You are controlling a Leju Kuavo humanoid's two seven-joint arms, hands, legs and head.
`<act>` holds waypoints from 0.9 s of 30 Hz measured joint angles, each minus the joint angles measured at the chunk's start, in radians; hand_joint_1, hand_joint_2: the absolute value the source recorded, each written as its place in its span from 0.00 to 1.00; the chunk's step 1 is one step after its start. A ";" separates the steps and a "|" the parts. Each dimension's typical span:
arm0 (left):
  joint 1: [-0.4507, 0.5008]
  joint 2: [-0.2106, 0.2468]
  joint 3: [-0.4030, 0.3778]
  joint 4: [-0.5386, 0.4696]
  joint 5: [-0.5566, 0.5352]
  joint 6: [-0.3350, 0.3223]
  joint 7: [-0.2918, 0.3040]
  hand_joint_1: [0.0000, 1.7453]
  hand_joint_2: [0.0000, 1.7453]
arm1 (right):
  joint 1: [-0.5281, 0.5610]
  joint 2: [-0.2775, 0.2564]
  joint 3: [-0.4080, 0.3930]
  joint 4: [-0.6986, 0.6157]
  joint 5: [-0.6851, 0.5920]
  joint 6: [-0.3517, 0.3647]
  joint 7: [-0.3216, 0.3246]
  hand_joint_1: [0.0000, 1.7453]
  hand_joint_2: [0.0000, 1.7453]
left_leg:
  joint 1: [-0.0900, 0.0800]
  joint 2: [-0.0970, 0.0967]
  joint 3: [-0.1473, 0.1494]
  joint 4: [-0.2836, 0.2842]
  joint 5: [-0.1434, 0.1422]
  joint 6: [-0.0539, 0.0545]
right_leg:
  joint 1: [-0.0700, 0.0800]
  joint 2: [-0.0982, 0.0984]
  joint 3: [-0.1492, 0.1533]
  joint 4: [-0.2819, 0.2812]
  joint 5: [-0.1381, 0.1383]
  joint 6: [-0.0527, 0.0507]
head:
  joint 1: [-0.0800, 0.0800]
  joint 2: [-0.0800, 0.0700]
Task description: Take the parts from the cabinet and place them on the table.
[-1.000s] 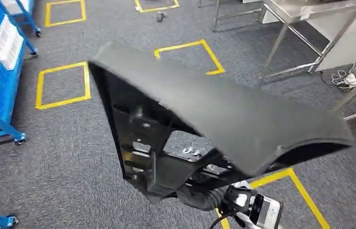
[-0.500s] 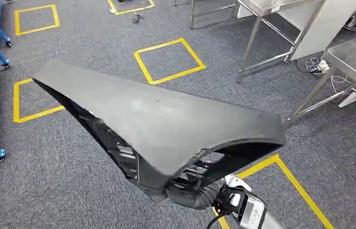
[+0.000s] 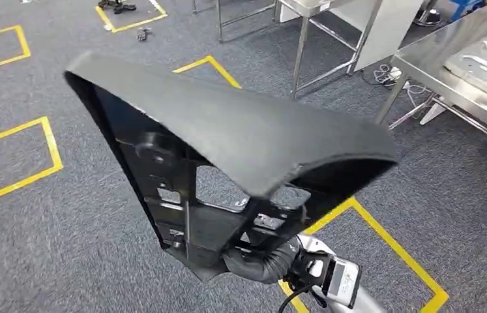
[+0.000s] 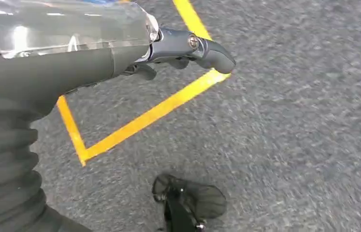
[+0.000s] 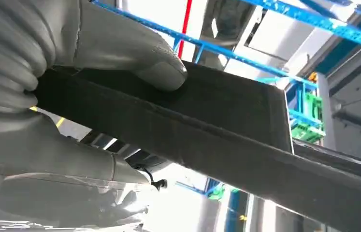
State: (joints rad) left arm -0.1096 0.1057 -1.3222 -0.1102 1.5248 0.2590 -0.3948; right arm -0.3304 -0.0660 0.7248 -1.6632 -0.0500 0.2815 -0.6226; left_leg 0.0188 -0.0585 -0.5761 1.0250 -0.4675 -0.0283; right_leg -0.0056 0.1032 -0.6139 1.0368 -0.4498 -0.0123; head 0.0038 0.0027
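A large black trim part (image 3: 247, 134) with a felt-like curved outer face and a ribbed plastic inner frame fills the middle of the head view, held up over the carpet. My right hand (image 3: 263, 261) grips its lower edge from below, mostly hidden behind the part. In the right wrist view the grey thumb (image 5: 161, 72) presses on the part's dark edge (image 5: 226, 130) and the hand (image 5: 72, 72) wraps around it. My left hand (image 4: 178, 46) hangs beside me above the floor, its fingers apart, holding nothing.
A steel table (image 3: 452, 62) with a pale moulded sheet on it stands at the right. Another steel-legged table (image 3: 306, 29) stands at the top middle, with cables on the floor beside it. Yellow tape squares (image 3: 12, 156) mark the grey carpet.
The whole view has swung round: the blue racks at the left are gone and the steel table has come in at the right. The part stays in my right hand, now tilted more upright.
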 joint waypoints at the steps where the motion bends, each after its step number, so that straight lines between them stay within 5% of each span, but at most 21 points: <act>1: 0.000 0.000 0.000 0.000 0.000 -0.002 0.000 0.00 1.00 | 0.001 -0.002 0.000 0.001 0.000 0.000 -0.002 0.99 1.00 | -0.003 0.006 0.000 0.001 0.000 0.007 | -0.003 0.010 -0.001 -0.005 0.003 0.007 | -0.001 0.000; 2: -0.002 0.000 0.000 0.000 0.000 -0.003 0.001 0.00 1.00 | 0.002 -0.003 0.000 0.003 0.000 -0.001 -0.005 0.99 1.00 | -0.002 0.016 0.002 -0.003 0.004 0.014 | -0.003 0.019 -0.003 -0.008 0.006 0.015 | 0.000 0.000; 3: -0.004 -0.001 0.000 0.000 0.000 -0.005 0.004 0.00 1.00 | 0.005 -0.005 -0.002 0.003 0.000 -0.001 -0.006 0.99 1.00 | 0.006 0.030 0.005 -0.015 0.012 0.026 | -0.003 -0.001 -0.004 0.002 -0.001 0.017 | 0.000 0.000; 4: -0.004 -0.001 0.000 0.000 0.000 -0.006 0.005 0.00 1.00 | 0.004 -0.005 -0.005 0.004 0.000 -0.001 -0.008 0.99 1.00 | 0.005 0.038 0.006 -0.019 0.013 0.032 | 0.002 -0.050 -0.016 0.031 -0.026 0.022 | 0.003 0.000; 6: 0.002 -0.001 0.002 0.000 0.000 -0.007 0.013 0.00 1.00 | 0.003 -0.005 -0.005 0.006 -0.001 -0.001 -0.009 0.99 1.00 | 0.001 0.060 0.005 -0.019 0.013 0.039 | -0.001 -0.089 -0.087 0.174 -0.107 0.029 | 0.009 0.000; 8: 0.006 -0.001 0.006 0.000 0.000 -0.011 0.016 0.00 1.00 | 0.007 -0.006 -0.005 0.011 -0.001 -0.001 -0.008 0.99 1.00 | 0.000 0.084 0.003 -0.018 0.012 0.039 | -0.004 -0.095 -0.148 0.297 -0.146 0.034 | 0.009 0.000; 9: 0.006 -0.001 0.009 0.000 0.000 -0.014 0.016 0.00 1.00 | 0.008 -0.006 -0.005 0.014 -0.001 -0.001 -0.007 0.99 1.00 | 0.000 0.095 0.004 -0.018 0.011 0.039 | -0.006 -0.097 -0.146 0.293 -0.130 0.035 | 0.009 0.000; 11: 0.004 -0.001 0.012 0.000 0.000 -0.019 0.016 0.00 1.00 | 0.008 -0.007 -0.008 0.018 -0.002 -0.002 -0.006 0.99 1.00 | 0.000 0.114 0.008 -0.017 0.007 0.035 | -0.007 -0.110 -0.070 0.153 -0.051 0.034 | 0.009 0.000; 12: 0.004 -0.001 0.014 0.000 0.000 -0.020 0.016 0.00 1.00 | 0.008 -0.007 -0.010 0.018 -0.003 -0.004 -0.006 0.99 1.00 | 0.000 0.122 0.012 -0.016 0.004 0.032 | -0.006 -0.131 -0.017 0.058 -0.013 0.030 | 0.009 0.000; 13: 0.004 -0.001 0.016 0.000 0.000 -0.021 0.016 0.00 1.00 | 0.006 -0.007 -0.013 0.018 -0.005 -0.007 -0.006 0.99 1.00 | -0.002 0.129 0.016 -0.015 0.001 0.026 | 0.001 -0.178 0.016 -0.011 -0.017 0.021 | 0.009 0.000; 17: 0.004 -0.001 0.027 0.000 0.000 -0.019 0.015 0.00 1.00 | 0.009 -0.007 -0.024 0.021 -0.011 -0.027 -0.010 0.99 1.00 | -0.007 0.158 0.024 -0.018 -0.004 0.002 | 0.012 -0.138 0.010 -0.009 -0.010 0.004 | 0.009 0.000; 18: 0.002 0.000 0.028 0.000 0.000 -0.018 0.015 0.00 1.00 | 0.009 -0.007 -0.031 0.021 -0.012 -0.031 -0.011 0.99 1.00 | -0.006 0.165 0.028 -0.019 -0.009 -0.006 | 0.001 -0.125 0.018 -0.021 -0.004 -0.005 | 0.008 0.000; 20: 0.001 0.001 0.032 0.000 0.000 -0.016 0.015 0.00 1.00 | 0.007 -0.005 -0.038 0.021 -0.014 -0.034 -0.013 0.99 1.00 | 0.000 0.098 0.001 0.049 -0.059 -0.011 | -0.003 -0.113 0.022 -0.026 0.000 -0.014 | 0.003 0.000; 23: 0.010 0.003 0.033 0.000 0.000 -0.016 0.017 0.00 1.00 | 0.012 -0.005 -0.039 0.026 -0.015 -0.033 -0.014 0.99 1.00 | 0.001 0.068 -0.112 0.281 -0.154 -0.017 | 0.000 -0.079 0.020 -0.024 0.000 -0.019 | 0.001 0.000; 25: 0.013 0.003 0.033 0.000 0.000 -0.016 0.019 0.00 1.00 | 0.019 -0.005 -0.039 0.032 -0.013 -0.029 -0.013 0.99 1.00 | 0.001 0.068 -0.118 0.273 -0.115 -0.014 | 0.002 -0.054 0.021 -0.020 -0.001 -0.020 | 0.001 0.000; 27: 0.011 0.005 0.033 0.000 0.000 -0.016 0.019 0.00 1.00 | 0.019 -0.005 -0.039 0.037 -0.009 -0.029 -0.011 0.99 1.00 | 0.001 0.056 -0.049 0.109 -0.017 -0.006 | 0.002 -0.030 0.022 -0.015 -0.003 -0.017 | 0.001 0.000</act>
State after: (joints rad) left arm -0.0982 0.1102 -1.2894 -0.1102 1.5248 0.2434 -0.3758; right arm -0.3116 -0.0710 0.6859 -1.6262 -0.0591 0.2529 -0.6336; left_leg 0.0200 -0.0029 -0.6248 1.1338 -0.4847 -0.0342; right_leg -0.0040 0.0737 -0.5924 1.0214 -0.4531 -0.0292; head 0.0046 0.0027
